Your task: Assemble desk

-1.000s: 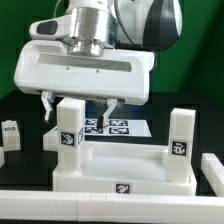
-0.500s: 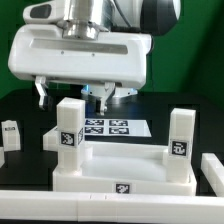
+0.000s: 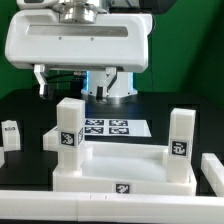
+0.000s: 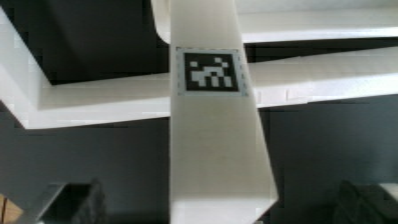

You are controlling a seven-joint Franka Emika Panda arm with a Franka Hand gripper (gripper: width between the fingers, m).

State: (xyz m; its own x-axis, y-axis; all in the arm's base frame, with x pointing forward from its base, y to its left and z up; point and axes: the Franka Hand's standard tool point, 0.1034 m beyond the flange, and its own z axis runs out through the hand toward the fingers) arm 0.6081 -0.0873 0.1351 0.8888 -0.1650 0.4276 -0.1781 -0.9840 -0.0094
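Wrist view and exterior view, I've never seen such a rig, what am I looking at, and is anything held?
A robot arm is building a small desk. The exterior view looks on from off the arm: its claw hangs up top, above the white tabletop, on which two legs stand upright; a flat marker board lies behind. The wrist view comes from a camera on the arm, looking down on one tagged leg, framed by the claw's dark fingers. The claw is open and holds nothing.
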